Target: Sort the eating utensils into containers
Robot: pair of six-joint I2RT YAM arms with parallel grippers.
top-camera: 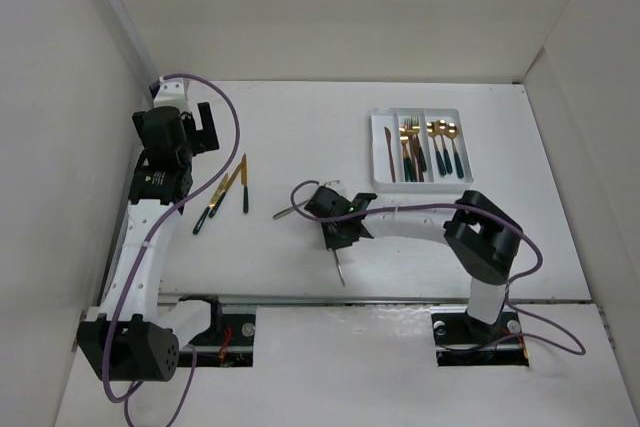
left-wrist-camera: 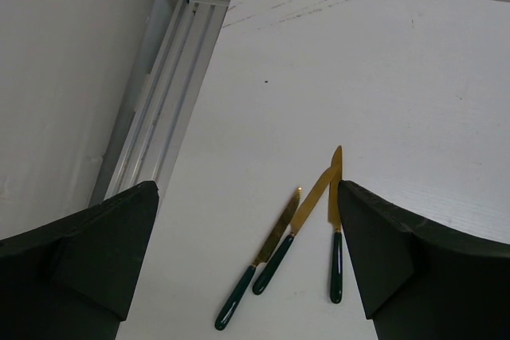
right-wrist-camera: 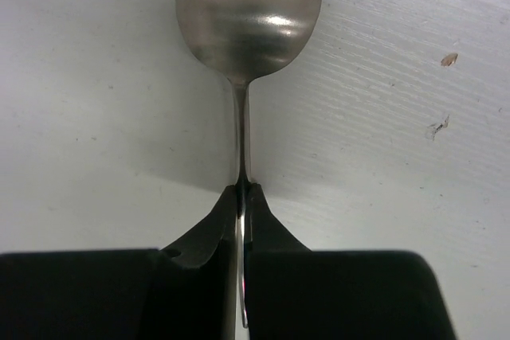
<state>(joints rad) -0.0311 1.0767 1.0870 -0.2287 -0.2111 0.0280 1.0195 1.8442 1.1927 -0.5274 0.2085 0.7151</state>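
Tool of the right arm (right-wrist-camera: 241, 197) clamped a silver metal spoon (right-wrist-camera: 249, 13) by its neck; left tool (left-wrist-camera: 249, 240) stood wide above three gold-bladed, green-handled knives (left-wrist-camera: 311, 201), lower centre.

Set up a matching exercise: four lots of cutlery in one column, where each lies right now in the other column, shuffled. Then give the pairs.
Things
1. silver metal spoon
2. three gold-bladed knives with dark green handles
3. gold forks with dark handles
4. copper-coloured knife

Places
A. middle compartment of the white plastic three-compartment tray
B. lying loose on the white table, outside the tray
C. clamped in the right gripper
D. left compartment of the tray

Pairs: 1-C, 2-B, 3-A, 4-D
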